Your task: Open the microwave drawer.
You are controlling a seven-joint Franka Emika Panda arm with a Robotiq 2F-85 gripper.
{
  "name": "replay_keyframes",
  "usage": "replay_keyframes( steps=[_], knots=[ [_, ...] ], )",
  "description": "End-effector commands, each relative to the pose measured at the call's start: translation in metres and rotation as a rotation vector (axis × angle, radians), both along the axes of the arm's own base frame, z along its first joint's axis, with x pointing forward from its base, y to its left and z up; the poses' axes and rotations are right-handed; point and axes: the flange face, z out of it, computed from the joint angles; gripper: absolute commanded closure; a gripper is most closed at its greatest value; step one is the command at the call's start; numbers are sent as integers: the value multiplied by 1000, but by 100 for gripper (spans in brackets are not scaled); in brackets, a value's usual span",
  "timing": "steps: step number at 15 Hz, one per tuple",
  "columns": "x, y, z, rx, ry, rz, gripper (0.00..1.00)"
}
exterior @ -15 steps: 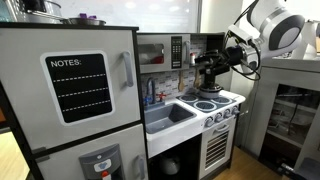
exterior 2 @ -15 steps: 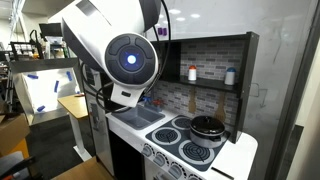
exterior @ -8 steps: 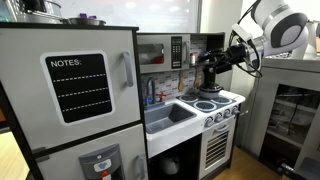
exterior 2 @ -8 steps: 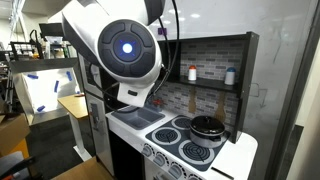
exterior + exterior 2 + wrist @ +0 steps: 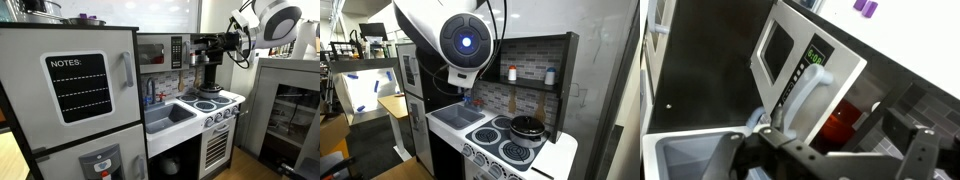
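Observation:
The toy microwave (image 5: 166,52) sits in the upper nook of the play kitchen, a grey door with a dark window and a keypad strip. In the wrist view its door (image 5: 785,55) fills the upper middle, with the pale vertical handle (image 5: 807,100) on its right side. An orange-red thing (image 5: 838,120) shows just past the door's right edge. My gripper (image 5: 197,43) hangs level with the microwave, just right of it, pointing at it. In the wrist view the gripper (image 5: 830,152) is open, its fingers (image 5: 742,150) spread wide with the handle ahead between them, not touching.
A black pot (image 5: 528,127) sits on the stove top (image 5: 215,100) below the gripper. The sink (image 5: 168,115) lies left of the stove. The tall fridge (image 5: 70,90) with a chalkboard stands at the left. A shelf with bottles (image 5: 530,76) is above the stove.
The gripper has risen from just above the stove and pot to the microwave's height and moved closer to it. The arm's big joint swung upward.

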Motion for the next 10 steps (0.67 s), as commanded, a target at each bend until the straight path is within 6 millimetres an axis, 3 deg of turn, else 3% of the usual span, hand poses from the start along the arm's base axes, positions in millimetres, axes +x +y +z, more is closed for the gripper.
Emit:
replay_keyframes(
  steps=[1,10],
  knots=[
    [5,1,7,35,-52,38,0],
    [19,33,3,85,-22,190,0]
  ],
)
